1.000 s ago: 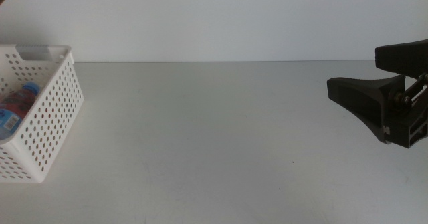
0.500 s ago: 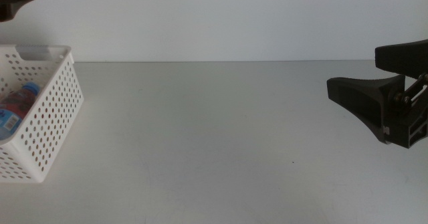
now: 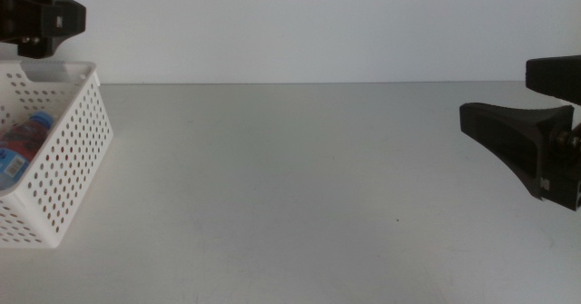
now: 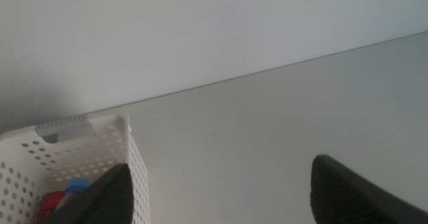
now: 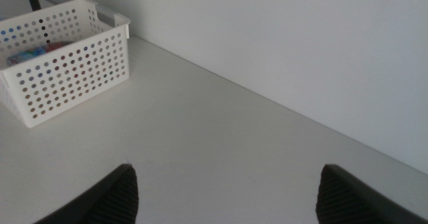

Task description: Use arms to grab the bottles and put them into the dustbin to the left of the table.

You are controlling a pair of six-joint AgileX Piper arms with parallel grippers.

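The white perforated dustbin [image 3: 64,159] stands at the table's left edge. Inside it lie a clear water bottle with blue cap and label [image 3: 18,154] and something red, the soda can [image 4: 50,202]. The yellow tea bottle is not visible. My left gripper [image 3: 41,18] hangs above the dustbin's far rim at the top left, open and empty in the left wrist view [image 4: 221,190]. My right gripper [image 3: 536,113] is at the right edge above the table, open and empty [image 5: 227,197]. The dustbin also shows in the right wrist view [image 5: 63,57].
The off-white tabletop [image 3: 290,186] stretches between the dustbin and the right gripper, with a pale wall behind it. A tiny dark speck [image 3: 397,220] lies on the table.
My left gripper has come further into view at the top left, moving right above the dustbin. My right gripper has drawn back a little toward the right edge.
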